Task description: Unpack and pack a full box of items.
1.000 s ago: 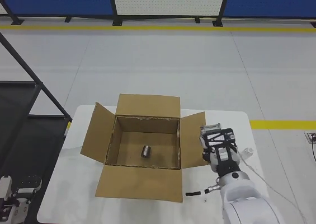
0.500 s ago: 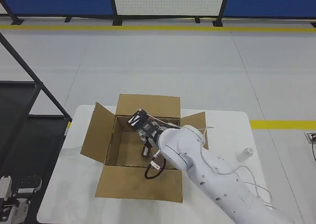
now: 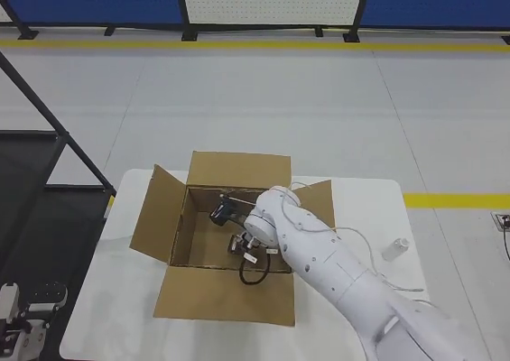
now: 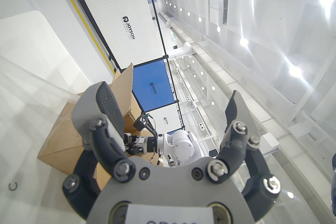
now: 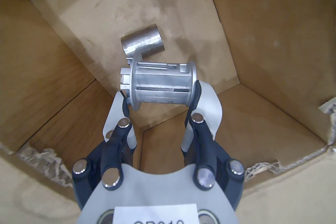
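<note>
The white table [image 3: 119, 298], with rounded corners, carries an open cardboard box [image 3: 223, 300] on its left and middle part. All four of the box's flaps are folded outward, and the front flap reaches close to the table's near edge. A small pale bottle [image 3: 396, 248] lies on its side on the bare right part, apart from the box's right flap.

The box [image 5: 275, 25] is open above, walled on four sides. On its floor one steel cylinder [image 5: 143, 42] lies just beyond the spool [image 5: 160, 80] gripped by the right hand [image 5: 160, 101]; bare cardboard elsewhere.
</note>
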